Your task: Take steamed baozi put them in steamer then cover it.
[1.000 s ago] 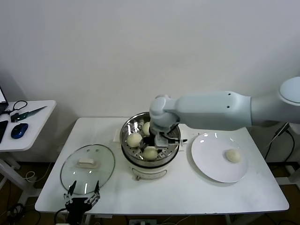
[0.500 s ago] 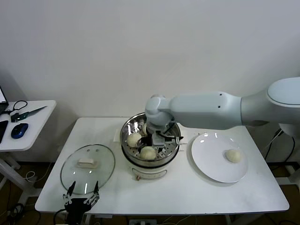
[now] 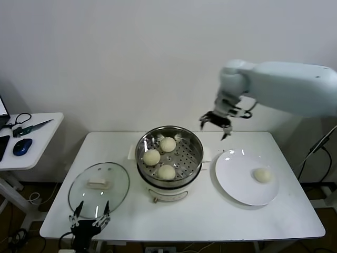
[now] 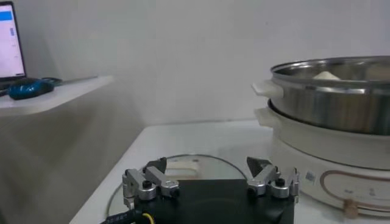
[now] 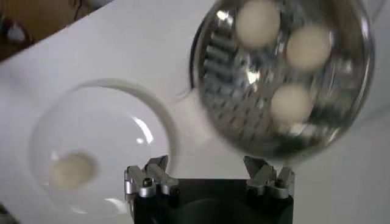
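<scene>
Hovering in the upper right of the head view, the right end effector (image 3: 216, 124) has its fingers spread and holds nothing, high above the gap between the steamer (image 3: 169, 158) and the white plate (image 3: 246, 176). Three steamed baozi (image 3: 167, 172) sit on the perforated tray at frame centre; the fourth bun (image 3: 261, 175) lies alone on the plate at right, and the right wrist view shows it too (image 5: 70, 171).

That last bun looks soft and light, with a smooth skin that would dent or tear under a hard pinch. A judgement: take it from above across its widest part with a gentle squeeze.

The cover (image 3: 99, 182) lies flat on the bench (image 3: 210, 221) at lower left. Glass with a metal rim, it is likely stiff, heavier and breakable, and slippery at its edge; the flat white handle (image 3: 98, 182) is the sensible hold. The left end effector (image 3: 89, 220) waits open and empty at the bottom edge, just beside the cover.
</scene>
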